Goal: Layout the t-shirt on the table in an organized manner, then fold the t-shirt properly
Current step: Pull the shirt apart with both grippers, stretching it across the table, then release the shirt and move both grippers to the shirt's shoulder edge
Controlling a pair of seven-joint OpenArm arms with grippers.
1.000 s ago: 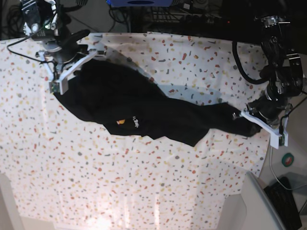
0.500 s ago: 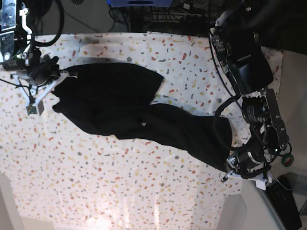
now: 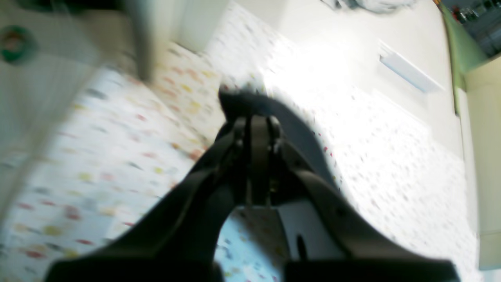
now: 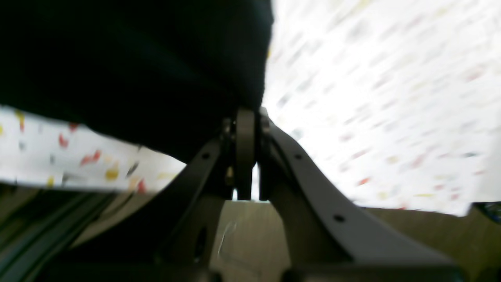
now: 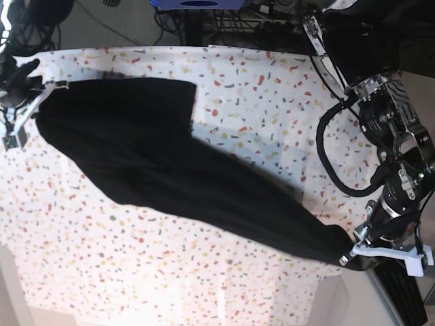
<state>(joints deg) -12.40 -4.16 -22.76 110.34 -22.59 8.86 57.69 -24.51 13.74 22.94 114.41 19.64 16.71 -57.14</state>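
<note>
While each tool [image 5: 350,258] [image 5: 37,102] pinches an end, the t-shirt [image 5: 170,170] stretches diagonally across the table [image 5: 136,272].

The worktop [image 5: 204,272] wears a white cloth with coloured flecks. A black t-shirt [image 5: 170,163] stretches diagonally across it.

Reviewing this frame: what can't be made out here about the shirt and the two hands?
- Print on the t-shirt: not visible in base view; only plain black cloth shows.
- Left hand: left wrist view is motion-blurred; how much cloth it pinches is unclear.
- Right hand: the shirt fills the upper left of the blurred right wrist view.
- Right hand in base view: small, at the left edge over the table.
</note>
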